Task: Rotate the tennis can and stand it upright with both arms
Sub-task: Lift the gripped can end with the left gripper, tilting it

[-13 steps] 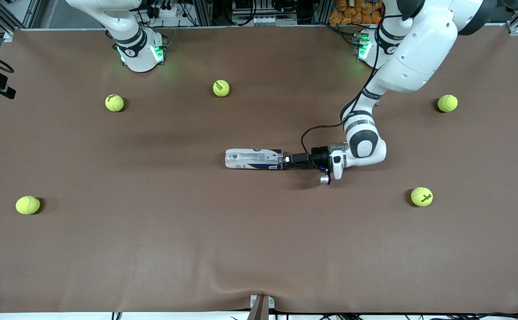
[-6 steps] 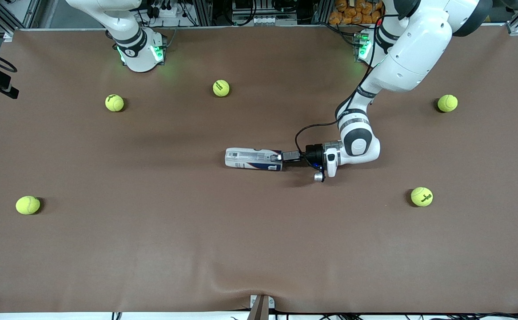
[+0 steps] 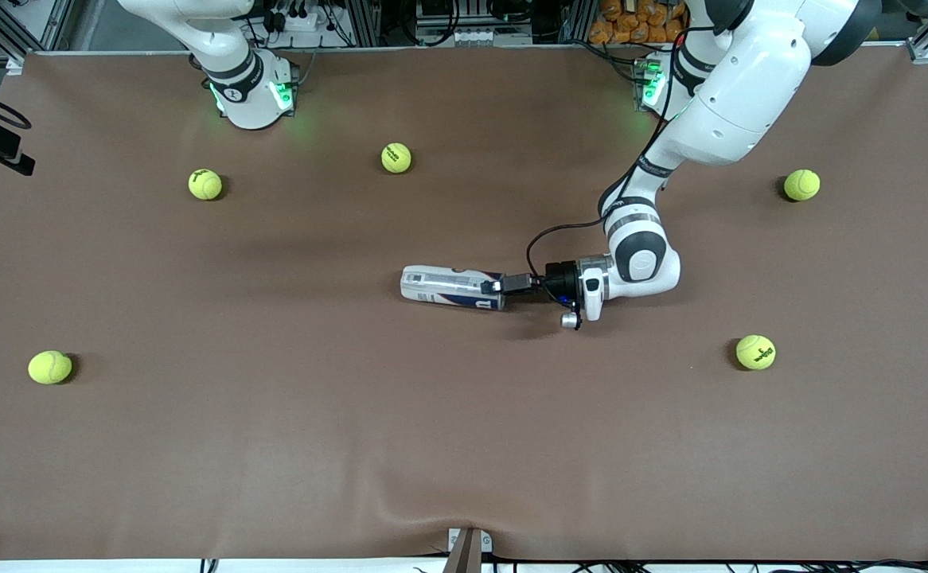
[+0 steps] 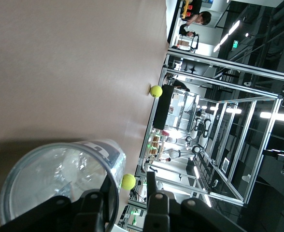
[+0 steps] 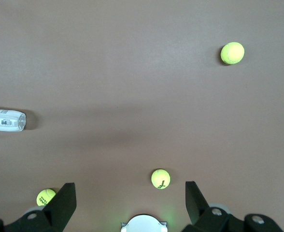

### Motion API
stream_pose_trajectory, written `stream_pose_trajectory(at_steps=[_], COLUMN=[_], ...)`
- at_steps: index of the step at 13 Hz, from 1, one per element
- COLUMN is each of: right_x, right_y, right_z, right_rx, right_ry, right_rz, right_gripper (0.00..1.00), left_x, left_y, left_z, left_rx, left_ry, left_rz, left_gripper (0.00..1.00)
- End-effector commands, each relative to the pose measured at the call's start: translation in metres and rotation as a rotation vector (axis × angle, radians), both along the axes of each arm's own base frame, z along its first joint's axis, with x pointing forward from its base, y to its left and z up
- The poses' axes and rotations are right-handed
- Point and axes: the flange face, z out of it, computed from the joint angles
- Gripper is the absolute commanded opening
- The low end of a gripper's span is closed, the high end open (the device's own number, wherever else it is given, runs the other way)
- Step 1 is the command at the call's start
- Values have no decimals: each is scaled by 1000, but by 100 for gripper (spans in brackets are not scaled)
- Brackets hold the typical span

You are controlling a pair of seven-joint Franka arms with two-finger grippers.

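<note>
The tennis can [image 3: 452, 288] lies on its side at the middle of the brown table, its open end toward the left arm's end. My left gripper [image 3: 500, 284] is low at that open end. In the left wrist view the can's clear mouth [image 4: 60, 169] fills the corner; my left gripper [image 4: 128, 195] is closing, one finger inside the rim, the other outside with a gap to the wall. My right gripper [image 5: 131, 205] is open and empty, high over the table near its base; the can [image 5: 6, 120] shows at the edge of its view.
Several yellow-green tennis balls lie scattered: one [image 3: 395, 157] and another [image 3: 205, 184] near the right arm's base, one [image 3: 801, 185] and one [image 3: 755, 352] at the left arm's end, one [image 3: 49, 367] at the right arm's end.
My left gripper has slid toward the can and one finger has entered its open end. The can has shifted and turned slightly. The right arm has not moved.
</note>
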Motion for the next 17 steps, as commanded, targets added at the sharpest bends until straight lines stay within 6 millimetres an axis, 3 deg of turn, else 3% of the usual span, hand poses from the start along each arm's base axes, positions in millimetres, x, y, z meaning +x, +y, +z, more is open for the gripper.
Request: stream_pose_trajectory(at_steps=[1, 2, 8, 13, 14, 17], right_x=[-2, -2, -4, -3, -3, -3], right_y=[0, 0, 1, 0, 0, -1], right_z=[2, 2, 3, 4, 4, 4], right_rx=[14, 14, 6, -7, -6, -1], right_ry=[-8, -6, -2, -4, -4, -6], right_rz=[-9, -9, -7, -73, -73, -64], right_gripper=[100, 100, 100, 100, 100, 100], left_x=[10, 12, 27, 72, 75, 89], left_y=[-6, -7, -1, 55, 59, 76], left_z=[12, 14, 26, 104, 117, 139], left_rx=[-30, -33, -41, -67, -69, -38], left_ry=[-26, -35, -58, -36, -34, -31], left_rz=[24, 23, 37, 66, 42, 13], left_gripper=[8, 0, 0, 0, 0, 0])
